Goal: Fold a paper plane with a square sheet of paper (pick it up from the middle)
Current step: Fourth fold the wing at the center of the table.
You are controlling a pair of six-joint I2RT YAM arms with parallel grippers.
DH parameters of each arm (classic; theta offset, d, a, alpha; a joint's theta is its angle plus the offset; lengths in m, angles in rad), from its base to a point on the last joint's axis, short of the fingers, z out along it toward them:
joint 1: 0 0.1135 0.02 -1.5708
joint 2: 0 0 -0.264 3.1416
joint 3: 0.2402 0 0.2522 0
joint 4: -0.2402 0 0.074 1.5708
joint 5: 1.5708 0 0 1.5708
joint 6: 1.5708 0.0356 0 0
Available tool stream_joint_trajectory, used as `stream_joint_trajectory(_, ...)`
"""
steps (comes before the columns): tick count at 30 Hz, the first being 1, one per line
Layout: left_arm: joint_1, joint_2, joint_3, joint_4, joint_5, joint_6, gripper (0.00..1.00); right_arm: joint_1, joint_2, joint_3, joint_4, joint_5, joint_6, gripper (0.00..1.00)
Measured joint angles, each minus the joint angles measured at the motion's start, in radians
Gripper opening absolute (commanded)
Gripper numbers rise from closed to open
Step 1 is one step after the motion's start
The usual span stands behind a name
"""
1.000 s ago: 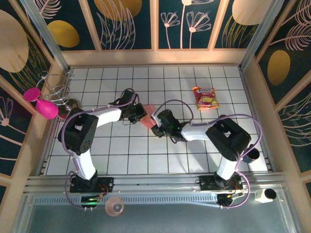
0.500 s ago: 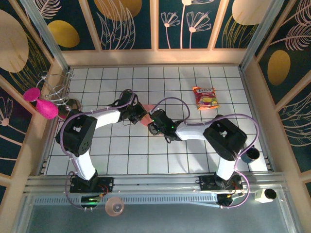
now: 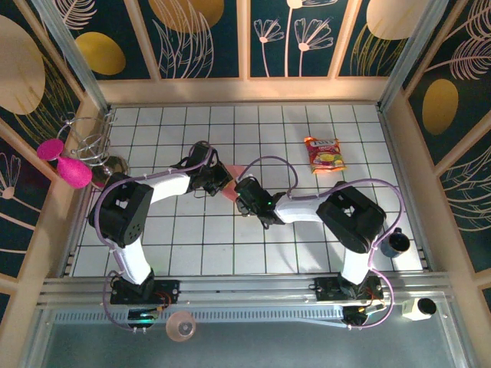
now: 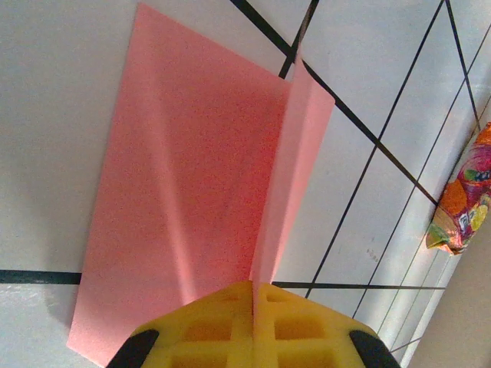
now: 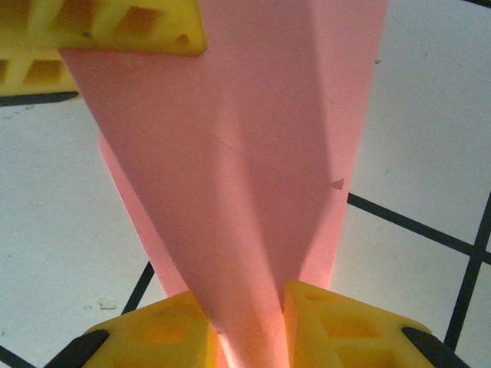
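Salmon-pink paper (image 4: 199, 176), folded lengthwise with a narrow flap raised along the crease, is held near the middle of the tiled table (image 3: 230, 245), slightly toward its left edge. One end is pinched by the closed left gripper (image 4: 253, 287). The other is clamped between the pads of the right gripper (image 5: 245, 307), which is seen turned slightly since a second ago. One sheet, two grippers and one snack packet (image 3: 324, 155) are counted.

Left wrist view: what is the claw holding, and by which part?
The left claw is shut on the folded pink paper, pinching the near end of its raised centre fold.
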Motion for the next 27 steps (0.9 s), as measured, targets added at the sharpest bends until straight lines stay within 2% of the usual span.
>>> stream_joint_trajectory(6, 0.0, 0.0, 0.0, 0.0, 0.0, 0.0, 0.01, 0.005, 0.001, 0.021, -0.02, 0.019, 0.0, 0.29)
stream_joint_trajectory(15, 0.0, 0.0, 0.0, 0.003, 0.0, -0.002, 0.02, 0.01, 0.001, 0.024, -0.02, 0.018, 0.004, 0.14)
stream_joint_trajectory(17, 0.0, 0.0, 0.0, 0.003, 0.0, -0.003, 0.08, 0.01, 0.001, 0.024, -0.02, 0.018, 0.003, 0.11)
stream_joint_trajectory(22, 0.001, -0.007, 0.0, 0.001, -0.01, -0.005, 0.32, 0.011, 0.001, 0.016, -0.007, 0.011, 0.0, 0.06)
stream_joint_trajectory(27, 0.032, -0.041, 0.0, -0.005, -0.034, 0.007, 0.47, 0.011, -0.003, -0.028, 0.035, -0.021, -0.001, 0.04)
